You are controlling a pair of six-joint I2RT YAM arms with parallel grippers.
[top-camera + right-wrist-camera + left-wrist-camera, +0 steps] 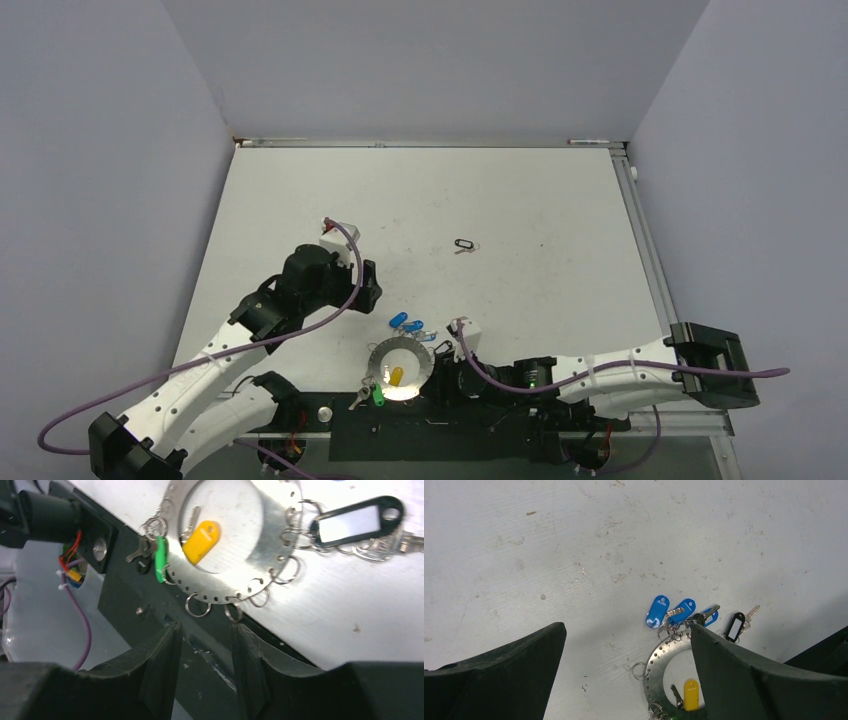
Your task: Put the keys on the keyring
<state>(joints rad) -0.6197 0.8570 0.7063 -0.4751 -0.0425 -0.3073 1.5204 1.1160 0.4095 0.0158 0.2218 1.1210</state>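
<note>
While the scuffed matte white table [500, 200] lies under both, the left gripper [626, 630] gapes wide and empty and the right gripper [206, 627] stands narrowly parted, holding nothing. The flat, perforated grey metal keyring [420, 355] sits at the table's near edge, with glossy oval-tagged keys [657, 611] clustered at its rim.

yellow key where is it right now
Top view: the yellow key lies inside the keyring's centre hole at the table's near edge, near the middle, with the green key at the ring's near rim.
</note>
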